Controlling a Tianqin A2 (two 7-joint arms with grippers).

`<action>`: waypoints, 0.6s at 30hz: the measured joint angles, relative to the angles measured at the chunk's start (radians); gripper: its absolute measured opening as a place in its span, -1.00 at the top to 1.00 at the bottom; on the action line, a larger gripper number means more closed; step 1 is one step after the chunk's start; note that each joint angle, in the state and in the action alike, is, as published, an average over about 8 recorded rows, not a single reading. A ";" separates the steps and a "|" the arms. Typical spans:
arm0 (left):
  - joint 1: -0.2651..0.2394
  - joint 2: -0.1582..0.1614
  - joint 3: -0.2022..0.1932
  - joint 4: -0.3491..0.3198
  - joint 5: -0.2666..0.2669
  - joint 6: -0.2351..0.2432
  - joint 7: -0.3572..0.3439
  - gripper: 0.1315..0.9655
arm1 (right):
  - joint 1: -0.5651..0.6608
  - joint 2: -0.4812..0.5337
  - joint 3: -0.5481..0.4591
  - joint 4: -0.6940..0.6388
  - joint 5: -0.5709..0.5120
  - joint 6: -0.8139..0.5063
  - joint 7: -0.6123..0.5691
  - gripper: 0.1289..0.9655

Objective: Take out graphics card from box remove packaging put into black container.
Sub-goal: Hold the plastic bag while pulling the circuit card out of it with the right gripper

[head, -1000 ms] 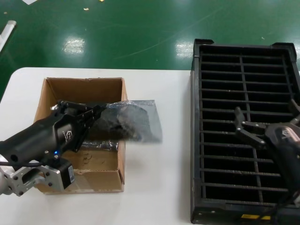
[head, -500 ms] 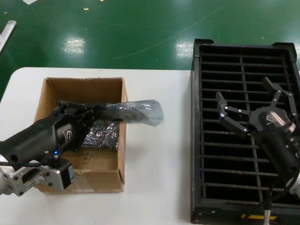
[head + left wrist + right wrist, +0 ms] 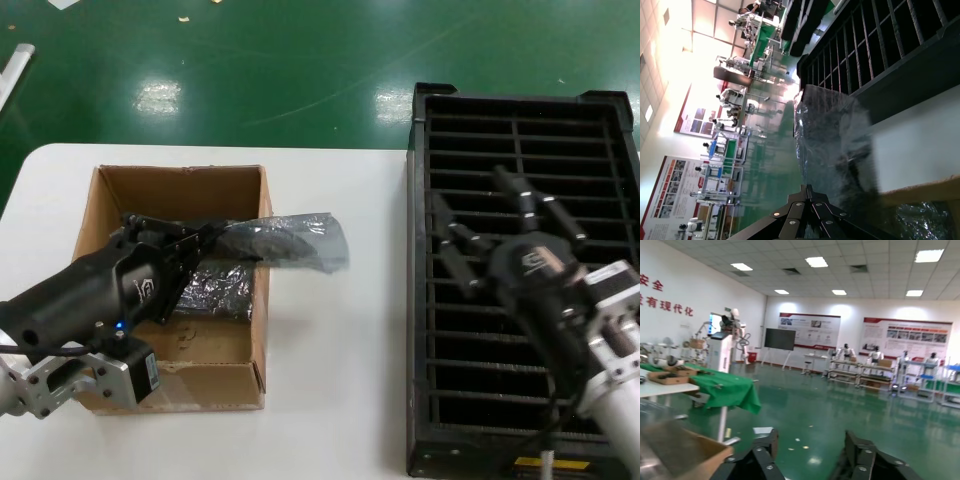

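Left gripper (image 3: 212, 238): clamps crinkly grey translucent bag (image 3: 290, 240) over brown cardboard box (image 3: 100, 205).
Right gripper (image 3: 487, 222): fingers spread wide above black slotted plastic tray (image 3: 418, 300).
Left wrist and head views: bag's dark contents (image 3: 840, 150).

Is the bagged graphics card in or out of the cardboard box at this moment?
Partly out. The left gripper holds the packaging with its far end sticking out past the box wall, over the table.

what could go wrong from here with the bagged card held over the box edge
1. The left pincer grips only one end of the packaging, so the far end sticks out unsupported past the box wall; the graphics card inside may slide or the slick bag may slip.
2. The right pincer, open above the black container, might clip the dividers if it drops while reaching across.
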 joint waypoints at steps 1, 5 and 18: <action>0.000 0.000 0.000 0.000 0.000 0.000 0.000 0.98 | -0.002 -0.005 -0.013 0.003 -0.008 0.011 0.004 -0.12; 0.000 0.000 0.000 0.000 0.000 0.000 0.000 0.98 | -0.011 -0.015 -0.075 0.016 -0.052 0.062 0.040 0.14; 0.000 0.000 0.000 0.000 0.000 0.000 0.000 0.98 | 0.033 0.082 -0.278 0.023 -0.299 0.121 0.300 0.71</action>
